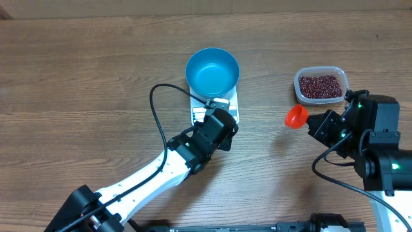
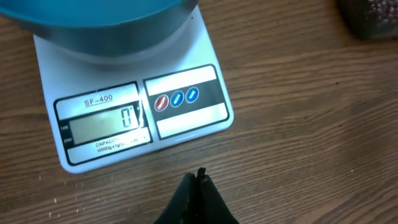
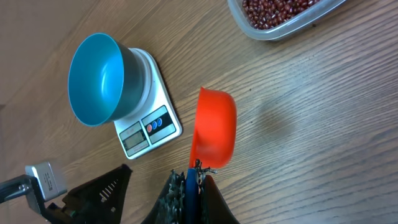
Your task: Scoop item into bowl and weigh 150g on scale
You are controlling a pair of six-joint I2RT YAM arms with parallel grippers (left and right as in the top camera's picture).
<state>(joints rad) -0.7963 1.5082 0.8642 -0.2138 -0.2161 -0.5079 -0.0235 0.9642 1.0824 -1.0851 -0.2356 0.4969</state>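
The right gripper (image 3: 195, 169) was clamped on the orange scoop (image 3: 214, 127) near the desk's right edge. The left gripper (image 2: 199, 179), closed and empty, hung just before the scale (image 2: 186, 121). Only its wrist view showed the display (image 2: 102, 124) reading zero, which was unreadable overhead. The bowl (image 1: 212, 69) sat on the scale, and the beans (image 1: 318, 86) lay in a tub (image 1: 300, 76) at the far right.

Looks like a robotics lab bench: two cabled robot arms (image 1: 161, 169) stand at a wood-grain table (image 1: 77, 77).
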